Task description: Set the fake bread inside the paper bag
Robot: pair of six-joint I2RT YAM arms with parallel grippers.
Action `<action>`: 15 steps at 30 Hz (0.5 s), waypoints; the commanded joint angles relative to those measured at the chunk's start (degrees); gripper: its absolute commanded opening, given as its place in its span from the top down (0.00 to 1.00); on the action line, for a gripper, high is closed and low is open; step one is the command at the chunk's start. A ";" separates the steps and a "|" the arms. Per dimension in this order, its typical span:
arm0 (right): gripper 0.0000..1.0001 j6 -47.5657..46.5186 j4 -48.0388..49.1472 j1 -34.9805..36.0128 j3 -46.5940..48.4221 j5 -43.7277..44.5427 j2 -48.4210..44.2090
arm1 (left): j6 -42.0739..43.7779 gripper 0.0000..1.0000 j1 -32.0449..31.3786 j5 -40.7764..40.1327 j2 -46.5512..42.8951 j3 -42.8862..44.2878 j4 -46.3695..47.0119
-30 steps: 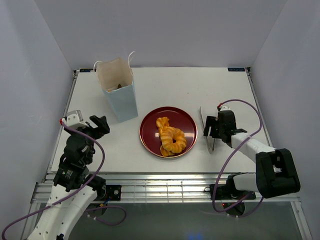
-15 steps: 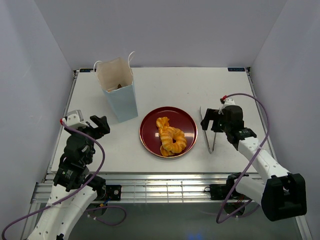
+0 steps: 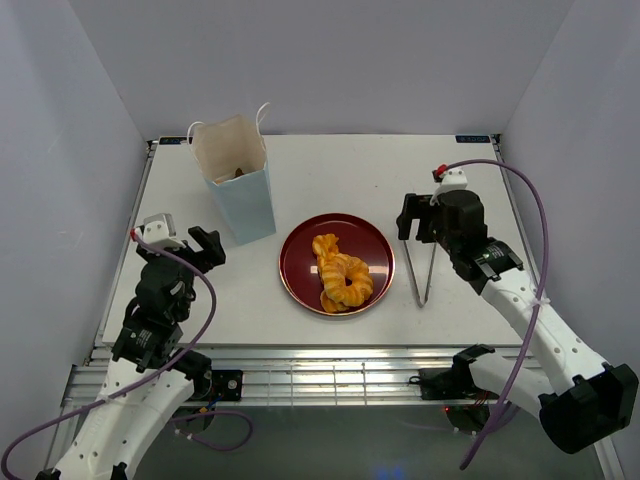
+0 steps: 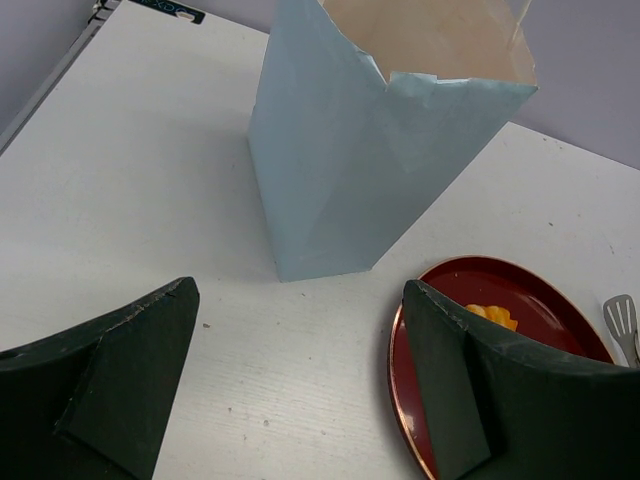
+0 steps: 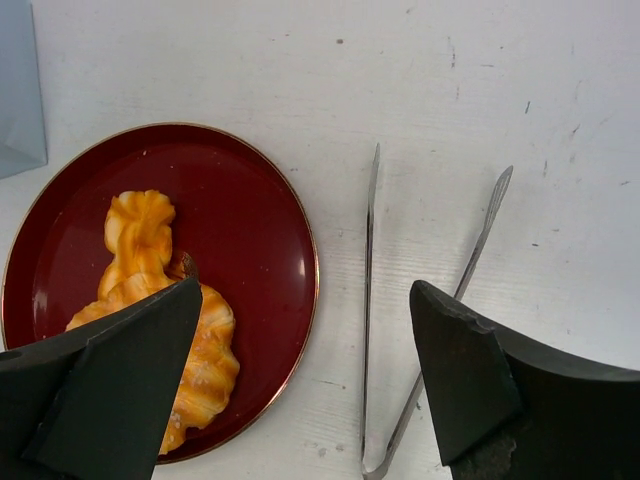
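Golden-orange fake bread point(image 3: 342, 273) lies on a dark red plate point(image 3: 374, 248) at the table's middle; it also shows in the right wrist view point(image 5: 150, 260) and, partly hidden behind a finger, in the left wrist view point(image 4: 490, 316). The pale blue paper bag point(image 3: 244, 205) stands upright and open to the plate's far left, with a dark brown piece point(image 3: 240, 173) inside. It fills the top of the left wrist view point(image 4: 370, 170). My left gripper point(image 3: 205, 249) is open and empty, near the bag's left side. My right gripper point(image 3: 417, 218) is open and empty above the tongs.
Long silver tongs point(image 3: 425, 272) lie flat on the table to the right of the plate, and show between my right fingers point(image 5: 372, 290). Their spatula tip point(image 4: 624, 320) shows at the right edge of the left wrist view. White walls surround the table.
My right gripper has risen and moved toward the far side, leaving the tongs lying on the table. My left gripper has shifted slightly right toward the bag.
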 commanded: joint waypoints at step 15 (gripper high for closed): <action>0.10 2.56 -2.31 5.38 1.83 15.66 0.40 | 1.53 0.07 -0.15 -0.17 4.72 -0.25 0.22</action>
